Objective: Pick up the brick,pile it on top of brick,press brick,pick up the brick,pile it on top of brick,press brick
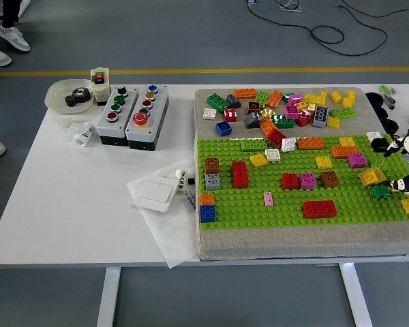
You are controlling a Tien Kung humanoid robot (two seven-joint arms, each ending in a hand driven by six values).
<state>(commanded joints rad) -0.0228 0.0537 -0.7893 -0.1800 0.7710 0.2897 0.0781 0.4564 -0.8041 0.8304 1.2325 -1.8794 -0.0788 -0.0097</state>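
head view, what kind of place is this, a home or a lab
Probably a robot test lab or workshop. A white table stands on a grey floor with a yellow line, cables trail behind it, and industrial push-button boxes sit beside the green baseplate.

Glossy plastic bricks [280,115] litter a studded green plastic baseplate [259,204]; beneath the baseplate, a coarse grey cloth mat [293,242] covers the smooth white table [61,204].

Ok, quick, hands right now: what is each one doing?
Left hand: not in view.
Right hand: at the right edge over the green baseplate, fingers around a yellow brick; the grasp looks closed, though partly cut off.
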